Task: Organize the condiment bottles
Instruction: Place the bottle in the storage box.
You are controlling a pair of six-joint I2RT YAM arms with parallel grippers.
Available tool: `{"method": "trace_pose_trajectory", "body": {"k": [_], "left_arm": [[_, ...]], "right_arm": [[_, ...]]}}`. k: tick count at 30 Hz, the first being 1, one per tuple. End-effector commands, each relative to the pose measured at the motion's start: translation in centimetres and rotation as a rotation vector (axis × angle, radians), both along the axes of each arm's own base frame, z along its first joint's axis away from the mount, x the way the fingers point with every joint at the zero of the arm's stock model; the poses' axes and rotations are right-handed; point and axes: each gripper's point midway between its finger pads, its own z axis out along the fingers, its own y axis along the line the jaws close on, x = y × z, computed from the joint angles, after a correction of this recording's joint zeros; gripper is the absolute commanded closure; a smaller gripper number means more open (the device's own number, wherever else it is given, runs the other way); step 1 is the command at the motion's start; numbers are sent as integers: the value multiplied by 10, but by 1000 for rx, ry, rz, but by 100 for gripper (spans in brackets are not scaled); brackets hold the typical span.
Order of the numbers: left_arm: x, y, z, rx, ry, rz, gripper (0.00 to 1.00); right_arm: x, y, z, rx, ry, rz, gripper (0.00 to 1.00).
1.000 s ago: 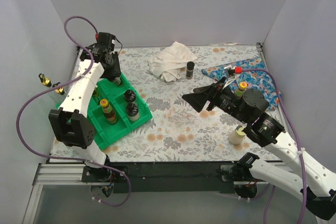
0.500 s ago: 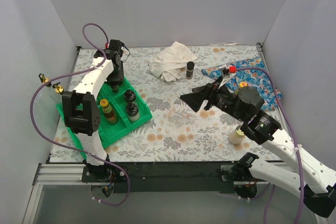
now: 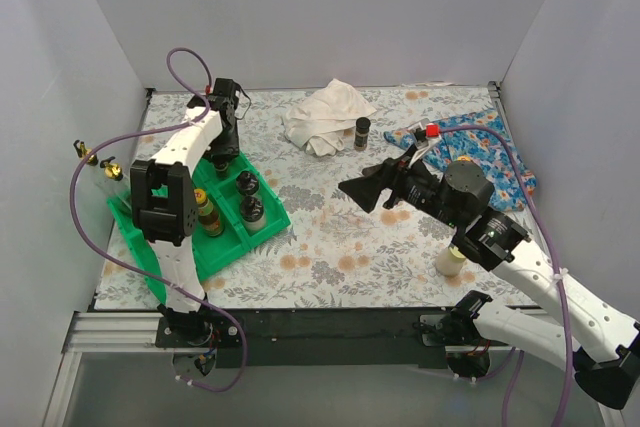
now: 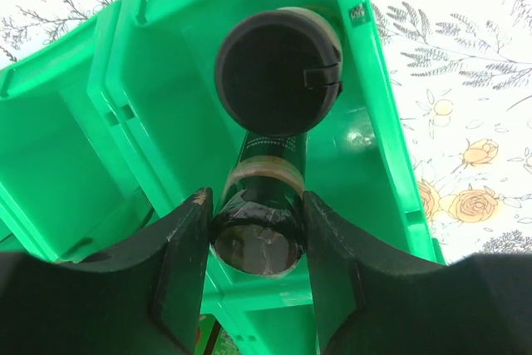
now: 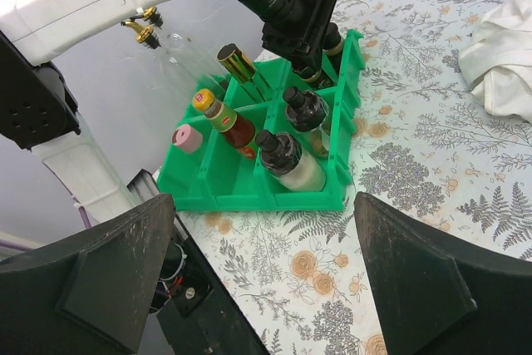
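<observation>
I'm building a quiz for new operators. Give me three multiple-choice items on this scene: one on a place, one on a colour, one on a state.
1. Where is the left gripper? A over the white cloth; B in the compartment tray; C by the cream bottle.
2. What colour is that tray? A blue; B green; C red.
3. The right gripper is: A open, empty; B shut on a bottle; C shut on cloth.
Key: 1 B, it clamps a dark bottle there; 2 B, its walls are green; 3 A, fingers apart, nothing between.
</observation>
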Motion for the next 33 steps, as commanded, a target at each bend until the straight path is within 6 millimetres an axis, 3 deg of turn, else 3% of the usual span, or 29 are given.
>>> {"method": "trace_pose_trajectory", "body": {"k": [1,6,25,33], "left_arm": [[6,10,4,16,-20,20,68],[8,11,3,18,-22,27,55],[14,11,13,18,-44,30,41],[33,21,60,63,-180,92,8]], "right_arm": [[2,-2,31,43,-73,-13,2],[3,-2,32,42,-74,-18,2],[2,-7,34,49,-85,-30,2],[0,-7,35,50,-75,-25,2]]}}
